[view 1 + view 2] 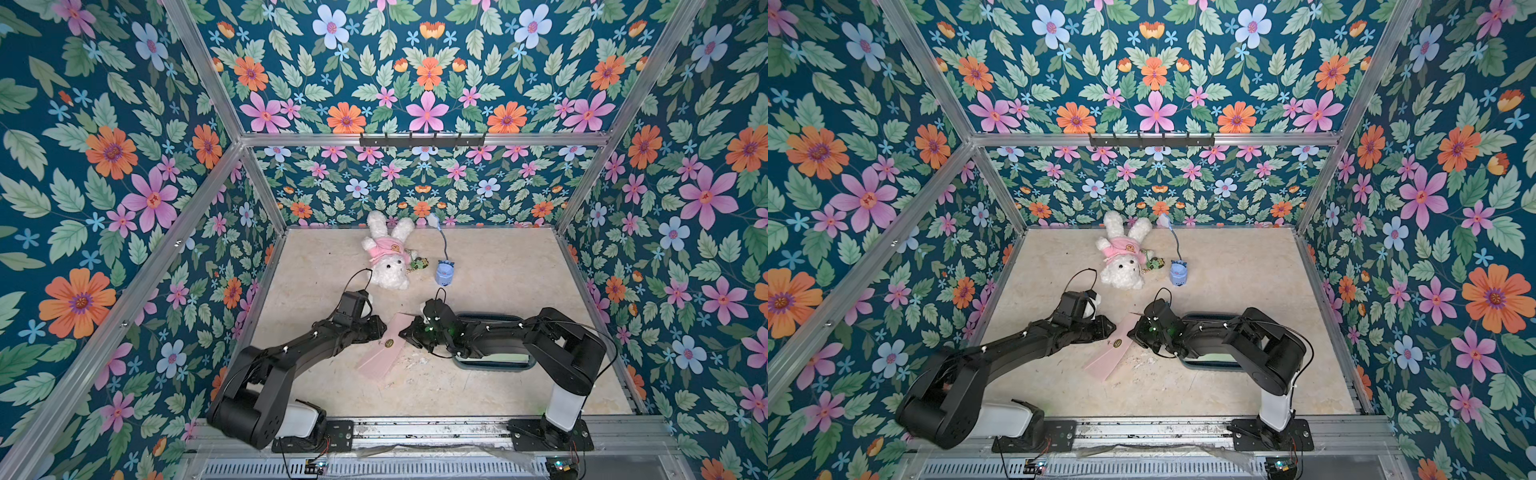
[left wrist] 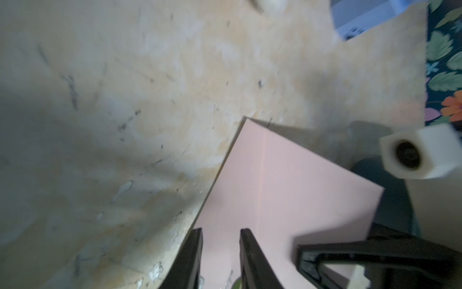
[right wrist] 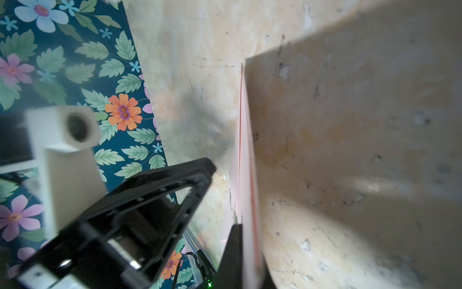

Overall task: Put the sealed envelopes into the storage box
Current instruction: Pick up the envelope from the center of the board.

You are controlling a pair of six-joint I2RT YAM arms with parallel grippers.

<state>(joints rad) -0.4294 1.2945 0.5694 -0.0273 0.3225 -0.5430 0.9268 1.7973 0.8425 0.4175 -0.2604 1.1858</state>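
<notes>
Floral-walled cell holds one pink envelope, one teal box, one plush rabbit.

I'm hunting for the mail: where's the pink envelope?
In both top views, the pink envelope is mid-table between the left gripper and right gripper, left of the storage box.

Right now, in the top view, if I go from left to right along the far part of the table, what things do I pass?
Fluffy white plush bunny in a pink outfit → small green trinket on a chain → small light-blue plastic cup-like toy.
</notes>
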